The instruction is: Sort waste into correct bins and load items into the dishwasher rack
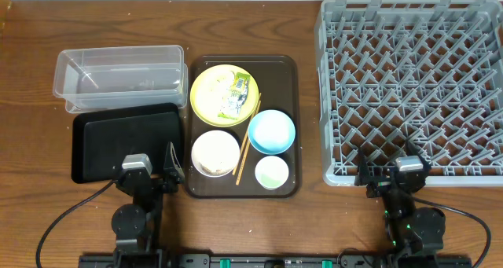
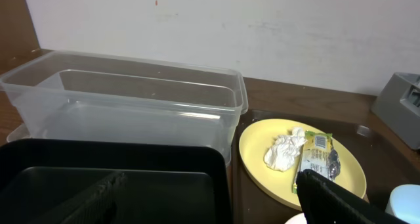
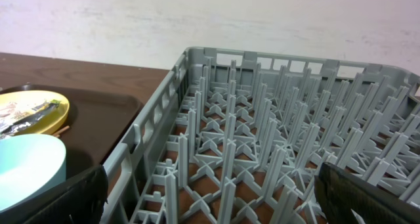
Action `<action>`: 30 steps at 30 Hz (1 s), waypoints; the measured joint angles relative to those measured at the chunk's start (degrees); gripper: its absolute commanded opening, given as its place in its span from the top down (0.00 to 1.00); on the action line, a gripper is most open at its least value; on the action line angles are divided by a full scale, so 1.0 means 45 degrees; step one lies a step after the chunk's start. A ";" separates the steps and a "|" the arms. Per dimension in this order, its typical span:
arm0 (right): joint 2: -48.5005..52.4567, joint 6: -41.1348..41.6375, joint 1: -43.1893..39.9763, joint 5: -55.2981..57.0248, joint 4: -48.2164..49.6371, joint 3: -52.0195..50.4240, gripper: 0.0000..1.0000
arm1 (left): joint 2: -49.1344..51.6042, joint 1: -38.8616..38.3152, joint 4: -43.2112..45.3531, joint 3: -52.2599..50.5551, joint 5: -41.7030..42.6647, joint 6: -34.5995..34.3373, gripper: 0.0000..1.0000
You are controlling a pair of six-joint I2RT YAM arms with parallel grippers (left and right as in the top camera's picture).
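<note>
Well, nothing's been sorted yet.
Wrapper point(image 1: 234, 97) and tissue point(image 2: 282, 152) lie on the plate point(image 1: 206, 95); blue bowl point(image 1: 271, 131), white bowl point(image 1: 215, 152), cup point(image 1: 272, 172) and chopsticks point(image 1: 247, 138) wait on the brown tray point(image 1: 291, 71); tub point(image 1: 118, 71), black tray point(image 1: 126, 142) and rack point(image 1: 413, 79) look bare; left tool point(image 2: 213, 178) and right tool point(image 3: 211, 175) hang released.

Tub point(image 1: 118, 78) behind shallow tray point(image 1: 102, 138), serving tray point(image 1: 278, 81) right of both, rack point(image 1: 413, 87) rightmost

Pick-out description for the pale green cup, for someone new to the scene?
Find the brown serving tray left of the grey rack. The green cup sits in its robot-side corner nearest the rack, beside the light blue bowl. It's the smallest round dish there.
</note>
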 measured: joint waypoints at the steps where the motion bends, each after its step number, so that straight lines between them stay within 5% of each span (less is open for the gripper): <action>1: 0.0000 0.0000 0.0000 0.0000 0.0005 0.0000 0.01 | 0.0000 0.0000 0.0000 0.0000 0.0000 0.0000 0.16; 30: 0.0000 0.0000 0.0000 0.0005 0.0151 0.0000 0.01 | 0.0010 0.0000 -0.0078 0.0044 0.0005 0.0000 0.16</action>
